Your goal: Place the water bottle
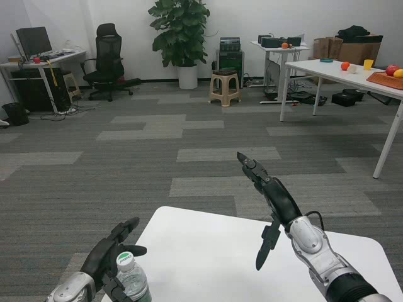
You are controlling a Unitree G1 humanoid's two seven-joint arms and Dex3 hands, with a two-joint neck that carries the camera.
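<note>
Two black hands over a white table [208, 251], low in the frame. Left hand [112, 251], bottom left, open beside a water bottle [131, 277] at the table's near left corner; only the bottle's green-and-white cap and clear shoulder visible, the rest cut off by the bottom edge, so standing or lifted impossible to tell. Right hand [267, 198], lower right of centre, raised above the table, fingers stretched apart, holding nothing. Far behind: office chair [108, 60] upper left, potted plant [179, 34] top centre.
</note>
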